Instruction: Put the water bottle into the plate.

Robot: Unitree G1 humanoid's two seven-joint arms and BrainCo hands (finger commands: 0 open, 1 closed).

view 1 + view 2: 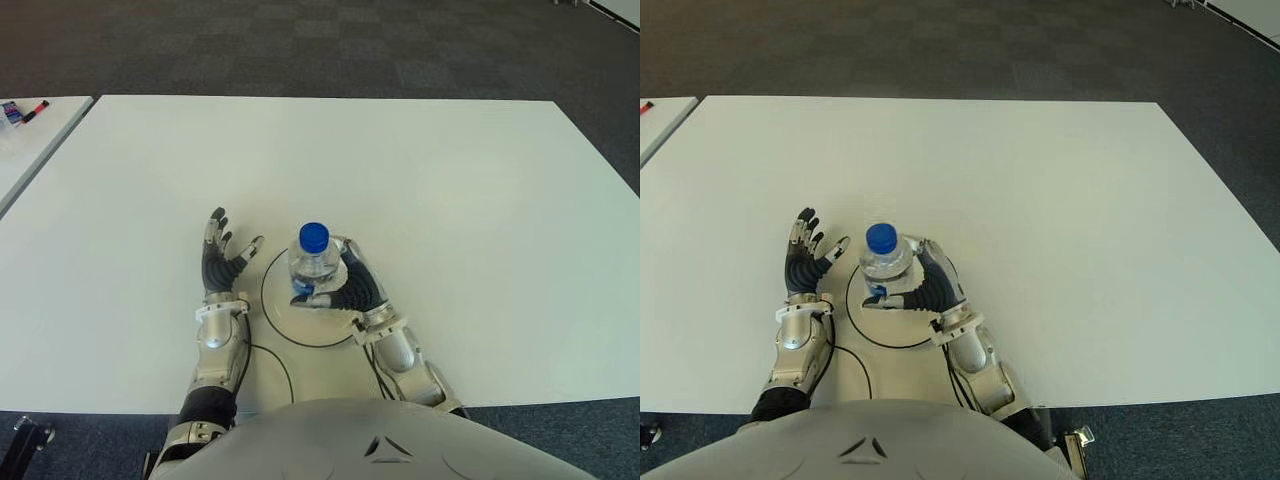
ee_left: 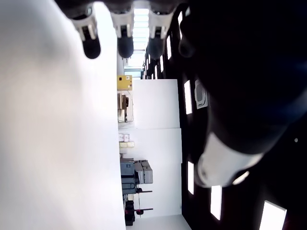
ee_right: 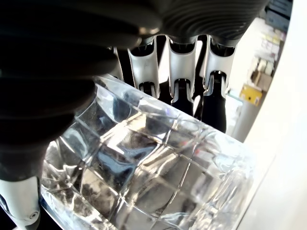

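The water bottle (image 1: 313, 262) is clear, glossy, faceted plastic with a smooth blue cap. The right hand (image 1: 352, 288) shows ribbed black rubber and silvery metal. The surface (image 1: 450, 190) is matt white.

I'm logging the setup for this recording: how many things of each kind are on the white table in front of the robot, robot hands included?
Water bottle: 1, upright above the plate, gripped by the right robot hand
Plate: 1
Robot hands: 2; the left robot hand shows open beside the plate
Total: 4
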